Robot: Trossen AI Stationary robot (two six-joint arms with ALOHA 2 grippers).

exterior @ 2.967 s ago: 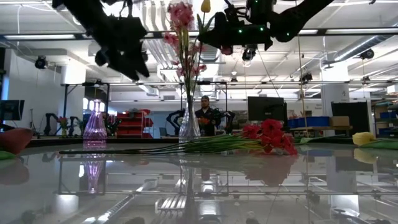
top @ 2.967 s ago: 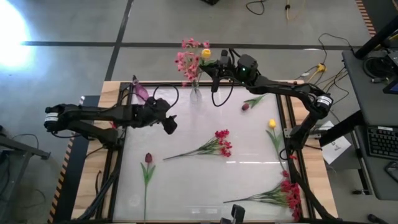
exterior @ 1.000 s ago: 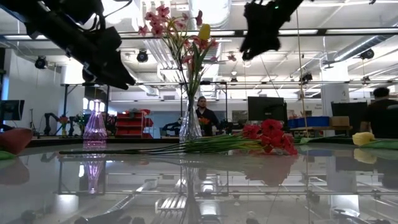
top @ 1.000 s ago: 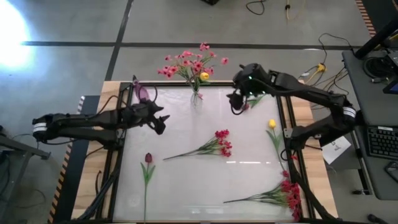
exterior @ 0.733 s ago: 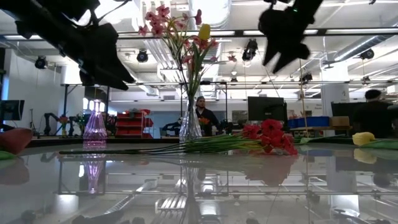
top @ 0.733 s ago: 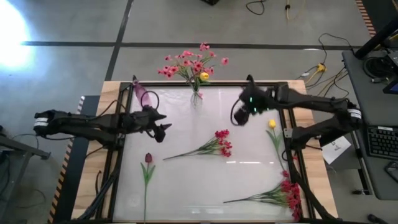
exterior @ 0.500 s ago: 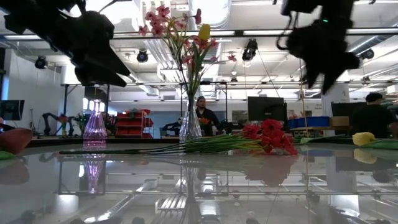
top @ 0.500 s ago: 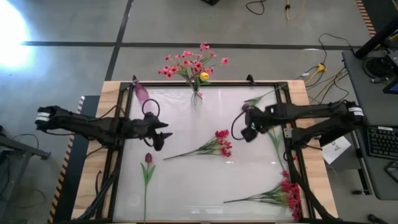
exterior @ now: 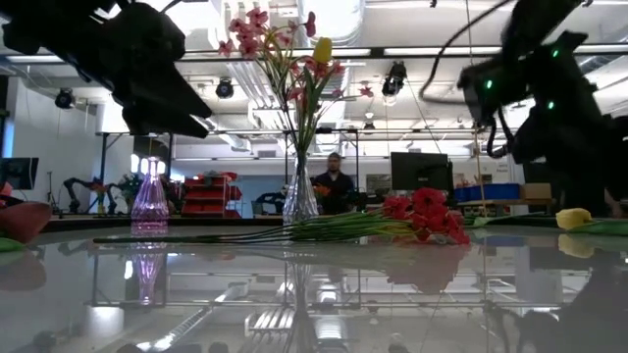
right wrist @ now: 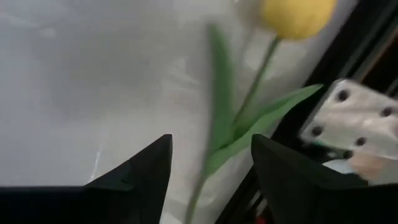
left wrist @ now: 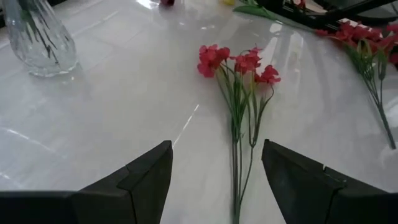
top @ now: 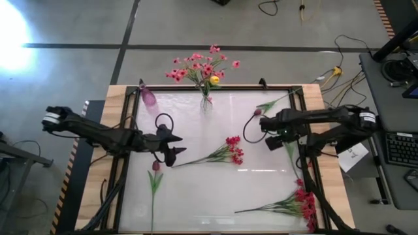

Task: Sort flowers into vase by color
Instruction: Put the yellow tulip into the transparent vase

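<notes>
Fingers of your right gripper (right wrist: 208,158) are spread wide and hold nothing, and the yellow bud (right wrist: 297,15) lies just ahead, its green stem running back between them. Your left gripper (left wrist: 214,171) is spread as well, empty, with the red spray (left wrist: 239,62) straight in front and the clear vase (left wrist: 40,34) off to one side of it. That vase (top: 206,99) already carries pink blossoms (top: 196,67) and another yellow bud (top: 214,79)
</notes>
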